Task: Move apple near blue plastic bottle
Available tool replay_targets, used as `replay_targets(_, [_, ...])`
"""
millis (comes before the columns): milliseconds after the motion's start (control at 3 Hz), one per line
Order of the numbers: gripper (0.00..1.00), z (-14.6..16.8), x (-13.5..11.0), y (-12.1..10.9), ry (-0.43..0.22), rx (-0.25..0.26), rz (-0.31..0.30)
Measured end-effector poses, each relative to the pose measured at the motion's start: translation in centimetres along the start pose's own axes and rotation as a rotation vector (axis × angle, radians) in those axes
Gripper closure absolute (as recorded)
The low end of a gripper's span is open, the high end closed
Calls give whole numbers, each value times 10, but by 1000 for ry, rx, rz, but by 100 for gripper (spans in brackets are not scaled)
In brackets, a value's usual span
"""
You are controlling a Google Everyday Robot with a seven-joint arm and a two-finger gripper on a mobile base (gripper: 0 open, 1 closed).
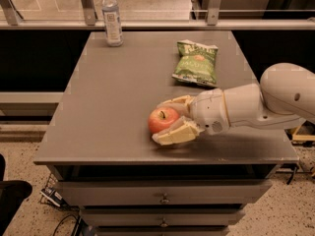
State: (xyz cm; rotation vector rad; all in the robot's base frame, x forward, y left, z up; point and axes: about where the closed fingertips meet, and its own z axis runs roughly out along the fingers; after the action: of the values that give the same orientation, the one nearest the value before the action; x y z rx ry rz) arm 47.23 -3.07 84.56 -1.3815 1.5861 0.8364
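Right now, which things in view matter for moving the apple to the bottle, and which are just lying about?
In the job: apple, near the table front edge; blue plastic bottle, back left corner; gripper, at the apple.
Lying about: green chip bag, back right.

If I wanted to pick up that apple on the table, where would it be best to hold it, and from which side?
Around its widest middle, from the right, level with the table. The apple sits upright, stem on top, so its round flanks probably offer the steadiest hold, and the gripper is at it on that side.
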Motion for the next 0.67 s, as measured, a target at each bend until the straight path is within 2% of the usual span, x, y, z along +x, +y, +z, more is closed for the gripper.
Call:
replay_targets(333, [87,1,-1,1,0,-3,-3])
replay_targets(667, [100,3,-3,2,1,-6,-5])
